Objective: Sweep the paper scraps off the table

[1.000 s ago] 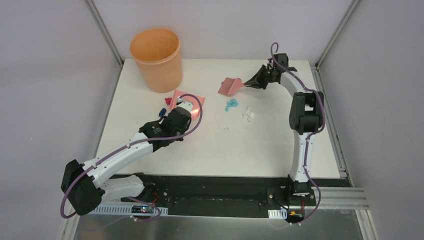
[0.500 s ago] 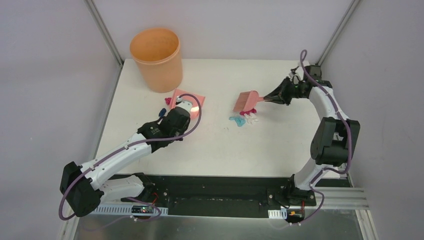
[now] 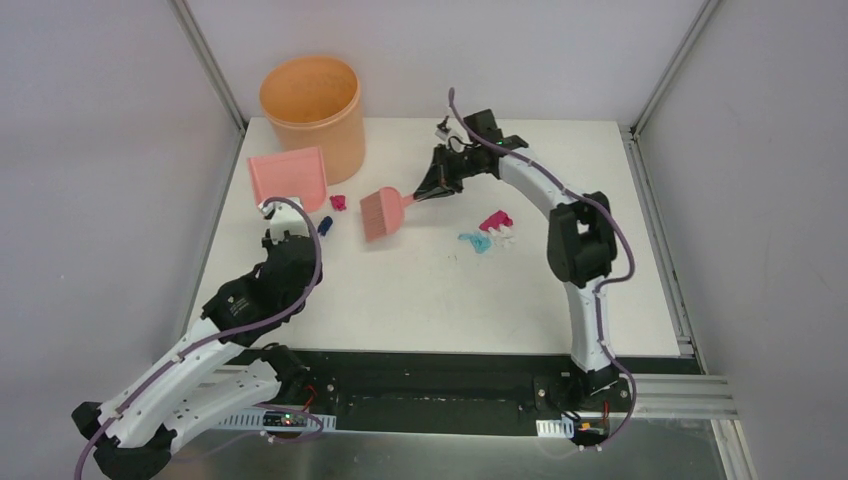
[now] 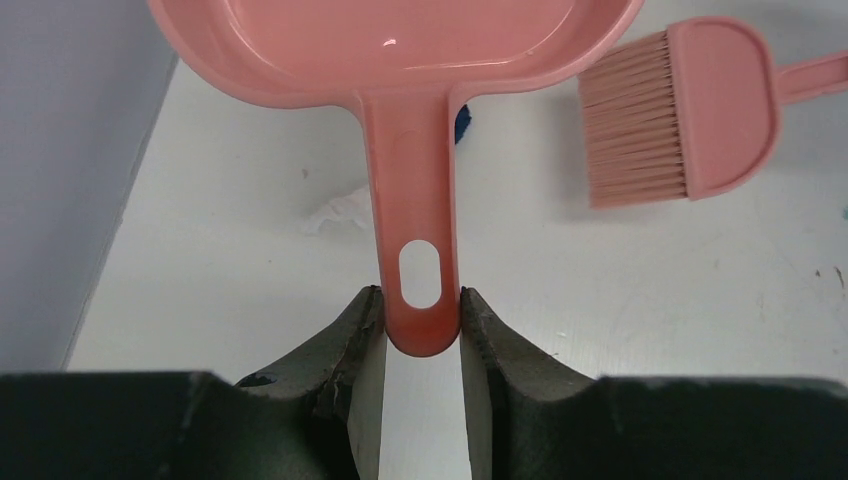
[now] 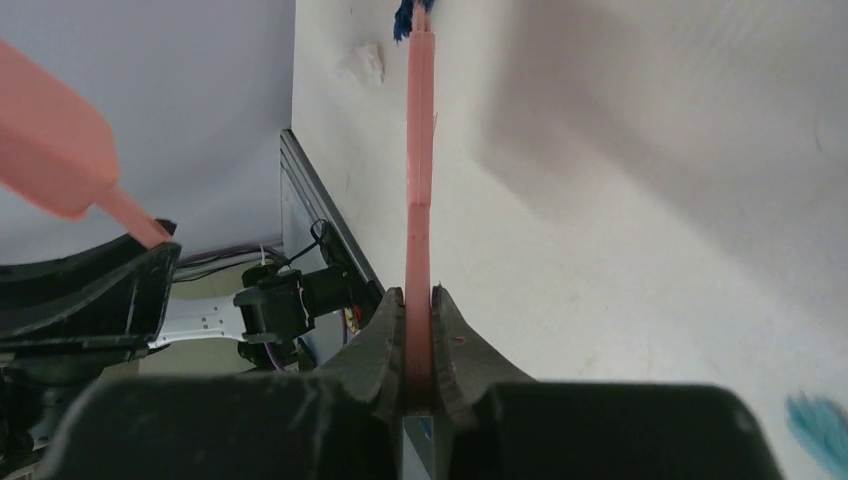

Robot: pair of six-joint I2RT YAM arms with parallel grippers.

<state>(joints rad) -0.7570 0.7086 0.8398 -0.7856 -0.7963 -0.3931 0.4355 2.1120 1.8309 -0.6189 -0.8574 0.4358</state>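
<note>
The left gripper (image 4: 422,330) is closed on the end of the pink dustpan (image 4: 400,40) handle, with one finger on each side of it. The dustpan is at the far left of the white desk (image 3: 440,290), just beside the big orange bucket (image 3: 312,115). It is held up in the air above the desk.

The right gripper (image 5: 418,345) is squeezed tight on the thin handle of the pink brush (image 3: 380,213). The brush is over the middle of the far part of the desk. Its hairs point to the left. It is to the right of the dustpan and apart from it.

The paper scraps (image 3: 492,221) lie on the desk in two little groups. A pink scrap (image 3: 339,203) and a dark blue scrap (image 3: 327,225) lie between the dustpan and the brush, near both. A white scrap (image 4: 340,210) lies just to the left of the dustpan handle.

The other group is to the right of the brush, well apart from the dustpan. There a second pink scrap (image 3: 495,218), a light blue scrap (image 3: 475,242) and some white bits (image 3: 505,238) lie close together.
</note>
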